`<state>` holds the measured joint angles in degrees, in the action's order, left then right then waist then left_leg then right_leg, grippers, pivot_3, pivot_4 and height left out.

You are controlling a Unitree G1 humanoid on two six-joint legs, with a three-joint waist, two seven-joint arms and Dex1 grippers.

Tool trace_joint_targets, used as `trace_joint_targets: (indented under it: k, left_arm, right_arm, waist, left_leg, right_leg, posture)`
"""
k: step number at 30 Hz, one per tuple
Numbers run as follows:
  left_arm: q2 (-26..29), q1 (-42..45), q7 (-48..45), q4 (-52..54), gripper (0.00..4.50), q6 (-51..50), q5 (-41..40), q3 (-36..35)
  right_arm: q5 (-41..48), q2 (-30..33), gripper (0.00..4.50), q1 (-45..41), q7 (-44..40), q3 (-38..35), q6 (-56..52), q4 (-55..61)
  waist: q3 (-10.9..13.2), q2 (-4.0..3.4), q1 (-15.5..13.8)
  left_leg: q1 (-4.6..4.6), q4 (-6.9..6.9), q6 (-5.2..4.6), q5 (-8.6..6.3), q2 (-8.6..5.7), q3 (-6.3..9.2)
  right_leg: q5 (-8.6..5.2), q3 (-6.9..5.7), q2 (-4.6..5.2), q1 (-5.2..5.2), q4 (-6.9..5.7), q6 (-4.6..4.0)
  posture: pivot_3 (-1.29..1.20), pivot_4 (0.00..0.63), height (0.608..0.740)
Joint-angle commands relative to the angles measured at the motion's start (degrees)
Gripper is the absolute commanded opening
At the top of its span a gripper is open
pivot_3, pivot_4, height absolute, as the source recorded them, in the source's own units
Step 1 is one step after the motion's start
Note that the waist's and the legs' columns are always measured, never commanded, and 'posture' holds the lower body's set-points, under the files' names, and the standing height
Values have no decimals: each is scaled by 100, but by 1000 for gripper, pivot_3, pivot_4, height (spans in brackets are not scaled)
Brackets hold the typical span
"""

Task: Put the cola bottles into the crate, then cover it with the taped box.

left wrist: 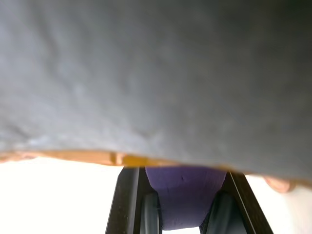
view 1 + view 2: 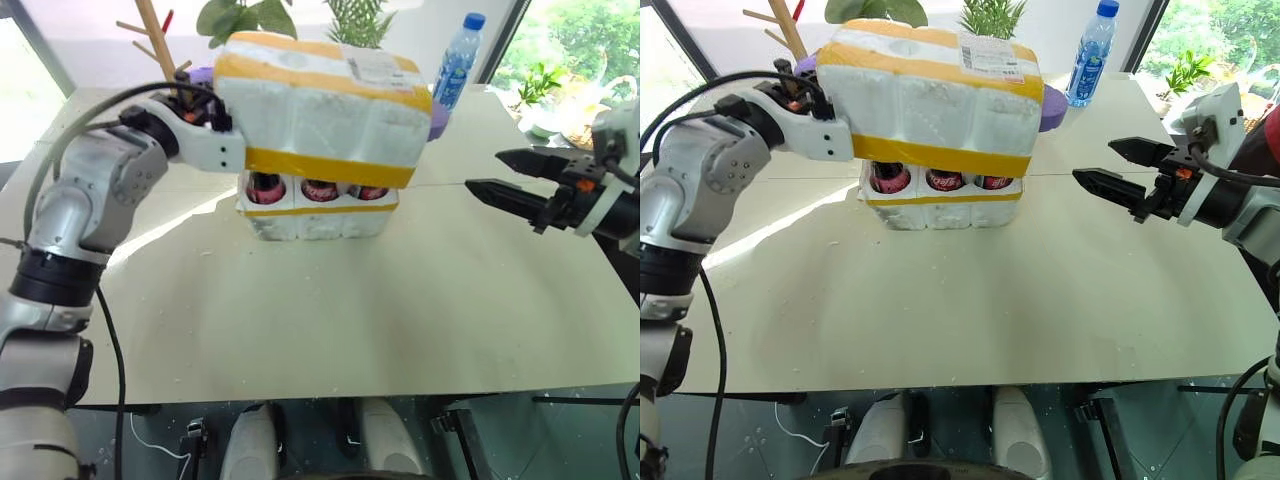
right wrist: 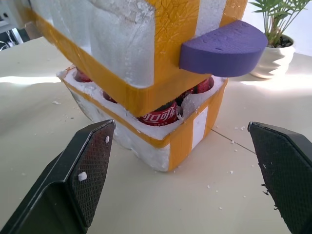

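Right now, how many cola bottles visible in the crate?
3 along the crate's near side: left, middle, right. The taped box may hide more behind.

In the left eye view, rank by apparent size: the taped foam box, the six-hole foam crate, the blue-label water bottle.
1. Large white styrofoam box with yellow tape bands.
2. Low white styrofoam crate, partly hidden under it.
3. Clear water bottle with blue label, farther back, so true size is unsure.

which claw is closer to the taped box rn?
Left. The left claw sits right against the taped box at its left end; the right claw hangs open, well off to its right.
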<state>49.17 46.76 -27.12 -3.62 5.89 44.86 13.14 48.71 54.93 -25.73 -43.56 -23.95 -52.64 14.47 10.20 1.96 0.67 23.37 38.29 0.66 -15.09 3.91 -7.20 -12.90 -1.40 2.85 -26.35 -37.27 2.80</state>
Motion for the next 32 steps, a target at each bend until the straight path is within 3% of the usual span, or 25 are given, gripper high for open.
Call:
trace_joint_targets:
  k: [1, 5, 6, 10, 14, 18, 21, 23, 26, 29, 32]
  left_arm:
    - [75, -283, -223, 377, 2287, -187, 34, -133]
    - [96, -576, -363, 628, 4290, -281, -32, -278]
    - [125, -669, -426, 717, 4469, -296, -74, -325]
    - [162, -1219, -675, 1234, 4469, -438, -582, -747]
    - [37, -1994, -752, 1771, 4469, -120, -1975, -1649]
    - [-327, -2226, -1470, 1545, 4469, -1195, -3973, -2684]
    - [-419, -1813, -2163, 1418, 4469, -3091, -5912, -3450]
    - [-105, -1480, -2627, 1148, 4469, -4574, -7024, -3869]
    - [730, -1461, -3799, 805, 4469, -5326, -7930, -4087]
    - [1470, -1482, -4542, 416, 4469, -5437, -8110, -3855]
    - [1807, -1373, -4883, 36, 4469, -5103, -7960, -3489]
  right_arm:
    - [105, 11, 4500, -11, 19, -219, 78, 188]
    - [77, 59, 4500, 62, -61, -200, 111, 184]
    - [71, 65, 4500, 72, -73, -201, 119, 176]
    - [38, 76, 4500, 116, -107, -199, 147, 171]
    - [13, 96, 4500, 217, -163, -219, 183, 163]
    - [-91, 167, 4500, 318, -345, -148, 302, 91]
    - [-203, 249, 4500, 172, -520, -32, 406, -127]
    - [-261, 369, 4500, 22, -764, 113, 466, -333]
    - [-353, 558, 4500, -254, -1273, 427, 548, -630]
    - [-460, 641, 4500, -509, -1678, 744, 646, -868]
    - [-656, 607, 4500, -675, -1935, 1018, 803, -1008]
  waist:
    - [0, 0, -2]
    - [0, 0, -13]
    - [0, 0, -21]
    - [0, 1, -9]
    - [0, 0, 14]
    - [-1, 1, -10]
    - [-1, 1, -5]
    - [-1, 2, 7]
    - [-1, 1, 50]
    - [-1, 0, 50]
    - [-2, -3, 33]
  left_leg:
    - [1, 0, 0, 0, 0, 0]
    - [2, 1, 0, 0, 0, 1]
    - [2, 1, 0, 0, 0, 1]
    - [2, 1, 0, 0, 0, 1]
    - [0, -1, 0, 0, 5, 5]
    - [0, 3, 0, 0, 5, 10]
    - [-3, 9, 0, 0, 4, 11]
    - [0, 18, 1, 0, 4, 20]
    - [4, 33, -1, -1, 4, 36]
    - [3, 31, -3, -2, 4, 48]
    - [2, 29, -3, -2, 4, 47]
  right_leg:
    - [0, 0, 0, -1, 0, 0]
    - [0, 0, 1, 0, 2, 0]
    - [0, -1, 1, 0, 2, 0]
    - [0, 0, 2, 1, 2, 0]
    - [0, 1, -1, 1, 1, 0]
    - [0, -5, 0, 8, 1, 0]
    - [0, -6, 0, 14, 1, 0]
    - [-1, -13, -1, 19, 1, 1]
    - [-2, -16, -8, 21, 0, 3]
    - [-4, -17, -14, 22, 2, 2]
    - [-5, -22, -14, 23, 1, -1]
  posture:
    - [0, 150, 740]
    - [0, 150, 740]
    - [0, 150, 740]
    - [0, 150, 740]
    - [0, 150, 740]
    - [0, 150, 740]
    - [0, 150, 740]
    - [0, 150, 740]
    - [0, 150, 740]
    - [0, 150, 740]
    - [0, 150, 740]
